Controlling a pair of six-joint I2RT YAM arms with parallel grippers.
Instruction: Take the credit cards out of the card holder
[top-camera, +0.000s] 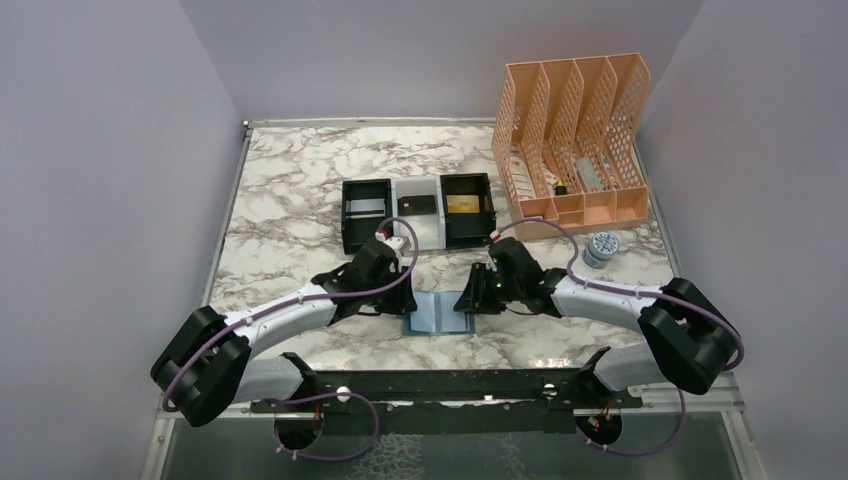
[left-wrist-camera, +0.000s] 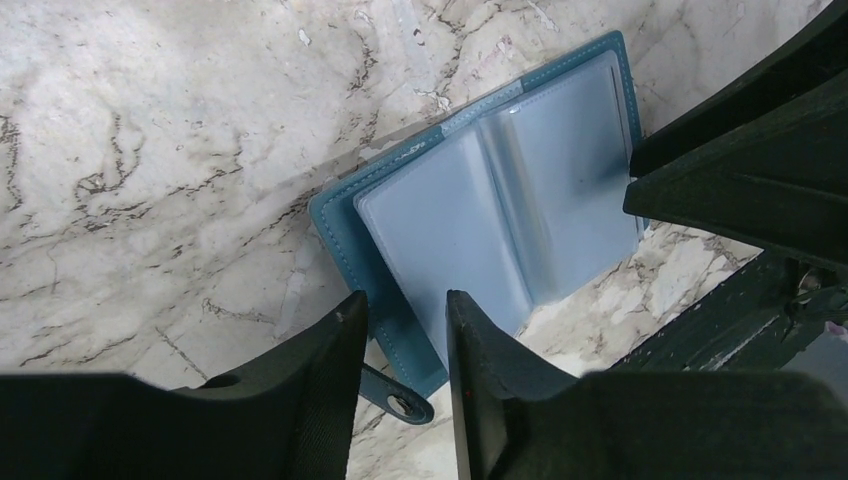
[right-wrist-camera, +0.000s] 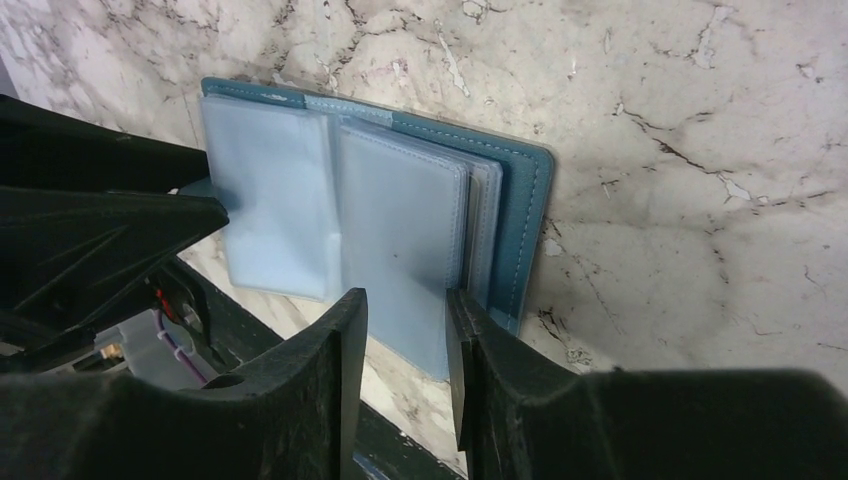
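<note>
holder (top-camera: 440, 312) is laid open on counter (top-camera: 300, 200) at the near edge. left claw (left-wrist-camera: 405, 300) and right claw (right-wrist-camera: 405, 297) are held half released over it, nothing gripped. a sleeve could be pinched and the holder dragged off the edge.

Overhead view. The left gripper (top-camera: 405, 298) and right gripper (top-camera: 470, 297) face each other at opposite edges of the card holder (top-camera: 440, 313), which lies open and flat between them on the marble table (top-camera: 290, 190). Just beyond both grippers stands a three-compartment tray (top-camera: 420, 236): a black card (top-camera: 417, 205) in its white middle section, a gold card (top-camera: 462, 205) in the black section ahead of the right gripper. Farther beyond and outboard of the right gripper: a peach mesh file rack (top-camera: 575, 110); a small round tin (top-camera: 601, 248) sits nearer, just behind that gripper's arm.
</note>
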